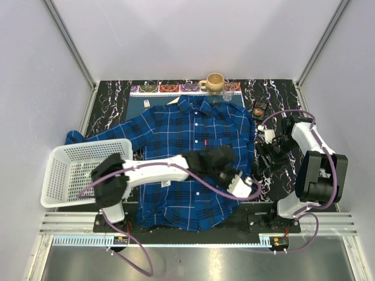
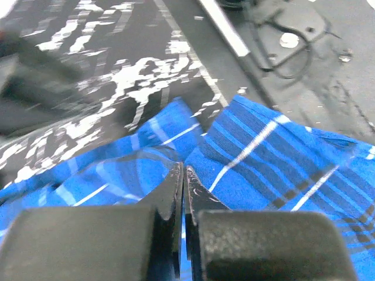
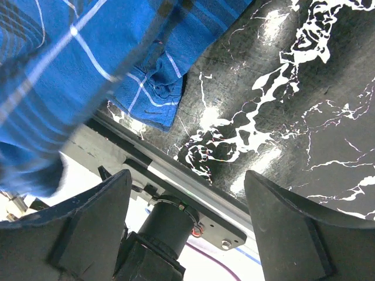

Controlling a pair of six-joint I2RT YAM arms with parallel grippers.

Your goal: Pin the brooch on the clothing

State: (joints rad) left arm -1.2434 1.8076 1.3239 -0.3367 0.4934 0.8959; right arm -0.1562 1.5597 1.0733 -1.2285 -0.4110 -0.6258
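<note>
The blue and navy plaid shirt (image 1: 187, 146) lies spread flat on the black marbled table (image 1: 281, 99). My left arm reaches across it, and my left gripper (image 1: 249, 185) is at the shirt's lower right edge. In the left wrist view the left gripper (image 2: 182, 171) is shut, with a fold of shirt cloth (image 2: 263, 152) gathered at its tips. My right gripper (image 1: 265, 157) hovers over bare table just right of the shirt. It is open and empty (image 3: 187, 175), with the shirt's edge (image 3: 149, 88) up to its left. A small dark thing with a reddish-orange spot, likely the brooch (image 1: 259, 108), lies at the back right.
A white mesh basket (image 1: 70, 170) stands at the left over the sleeve. A tan mug (image 1: 214, 82) and a small glass (image 1: 228, 91) stand at the back on a patterned mat (image 1: 164, 88). White walls enclose the table.
</note>
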